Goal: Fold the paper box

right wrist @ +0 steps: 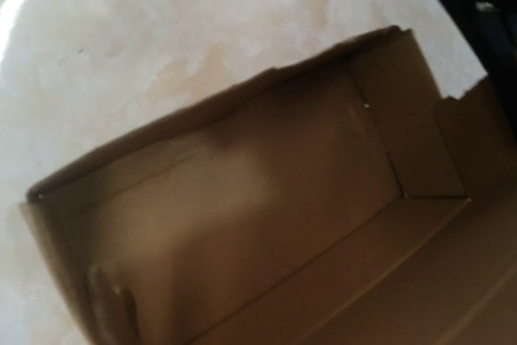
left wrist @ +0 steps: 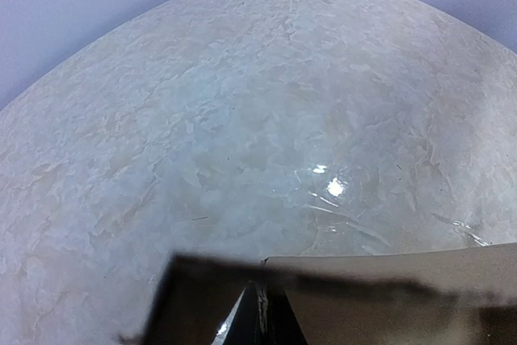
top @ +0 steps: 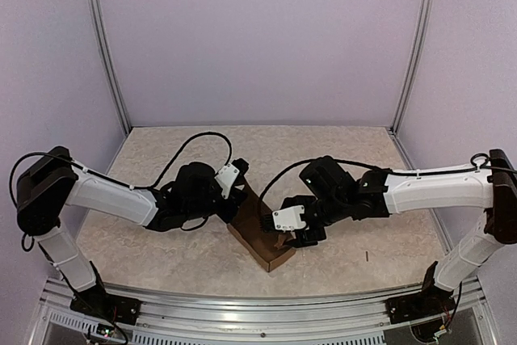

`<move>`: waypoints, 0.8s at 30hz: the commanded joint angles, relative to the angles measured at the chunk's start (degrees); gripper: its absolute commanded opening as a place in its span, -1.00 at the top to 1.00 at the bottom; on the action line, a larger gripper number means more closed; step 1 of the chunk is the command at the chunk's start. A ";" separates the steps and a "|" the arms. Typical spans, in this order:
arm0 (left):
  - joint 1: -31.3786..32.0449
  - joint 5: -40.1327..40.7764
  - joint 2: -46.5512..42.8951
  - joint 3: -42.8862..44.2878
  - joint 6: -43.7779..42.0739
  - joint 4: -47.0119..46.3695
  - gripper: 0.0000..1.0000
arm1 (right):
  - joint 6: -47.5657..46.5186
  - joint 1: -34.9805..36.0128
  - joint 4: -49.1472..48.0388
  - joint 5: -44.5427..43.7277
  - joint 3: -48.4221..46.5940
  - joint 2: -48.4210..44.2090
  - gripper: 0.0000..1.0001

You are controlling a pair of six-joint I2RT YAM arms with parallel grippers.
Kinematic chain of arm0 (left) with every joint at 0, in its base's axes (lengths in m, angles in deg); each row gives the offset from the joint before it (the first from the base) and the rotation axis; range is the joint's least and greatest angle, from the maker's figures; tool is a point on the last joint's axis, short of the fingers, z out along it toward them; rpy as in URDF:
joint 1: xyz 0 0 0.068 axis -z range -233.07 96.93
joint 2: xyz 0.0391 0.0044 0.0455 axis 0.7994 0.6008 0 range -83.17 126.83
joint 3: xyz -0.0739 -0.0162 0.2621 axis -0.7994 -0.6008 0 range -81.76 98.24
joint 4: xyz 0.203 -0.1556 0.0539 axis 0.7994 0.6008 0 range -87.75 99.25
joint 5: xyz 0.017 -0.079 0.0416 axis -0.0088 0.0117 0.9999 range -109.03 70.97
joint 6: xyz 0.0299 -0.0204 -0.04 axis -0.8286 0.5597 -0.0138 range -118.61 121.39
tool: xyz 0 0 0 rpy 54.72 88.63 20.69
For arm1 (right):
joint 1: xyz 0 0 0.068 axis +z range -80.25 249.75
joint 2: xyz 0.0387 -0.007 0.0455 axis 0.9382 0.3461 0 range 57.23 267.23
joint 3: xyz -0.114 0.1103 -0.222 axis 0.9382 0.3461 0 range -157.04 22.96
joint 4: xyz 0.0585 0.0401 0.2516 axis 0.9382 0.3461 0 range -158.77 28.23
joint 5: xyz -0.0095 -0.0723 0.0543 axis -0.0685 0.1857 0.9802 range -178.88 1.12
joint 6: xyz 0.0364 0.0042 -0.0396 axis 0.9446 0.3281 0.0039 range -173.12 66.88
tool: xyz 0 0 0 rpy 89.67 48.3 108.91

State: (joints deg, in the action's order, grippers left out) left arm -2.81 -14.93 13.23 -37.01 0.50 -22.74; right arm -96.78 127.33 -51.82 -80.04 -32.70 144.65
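Paper box [top: 262,252], partly erected, stands mid-table [top: 339,159] between the arms; left gripper [top: 239,202] clamped on its wall edge, right gripper [top: 292,238] part open over the near end; card judged light, thin, easily creased, best pinched beside folds

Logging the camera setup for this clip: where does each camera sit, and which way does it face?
Top external: above and behind the robot, facing down; shows the left arm with left tool, and the right arm with right tool.
Left wrist: low, facing across the table toward the purple wall; one dark finger at the bottom.
Right wrist: facing down into the open paper box; own fingers unseen.
Shared: all three show the paper box and table.
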 commanded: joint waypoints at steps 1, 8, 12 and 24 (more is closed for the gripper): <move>1.74 1.62 -0.13 -2.34 1.32 1.63 0.95 | -2.72 0.80 2.24 -0.89 0.85 -0.98 -0.40; 4.93 5.45 -1.85 -5.31 3.03 1.96 0.89 | -3.14 0.82 3.50 0.48 0.87 -1.81 -0.44; 6.49 6.41 -3.87 -10.12 3.10 -2.57 0.74 | -4.65 0.95 4.52 1.17 0.78 -2.39 -0.46; 9.75 11.65 -12.52 -15.64 5.11 1.50 0.37 | -9.69 5.66 8.01 -4.37 0.90 -2.48 -0.52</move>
State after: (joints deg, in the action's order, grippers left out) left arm 5.19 -6.24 5.16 -50.51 4.42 -24.95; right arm -104.21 131.35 -45.90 -81.90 -32.57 143.33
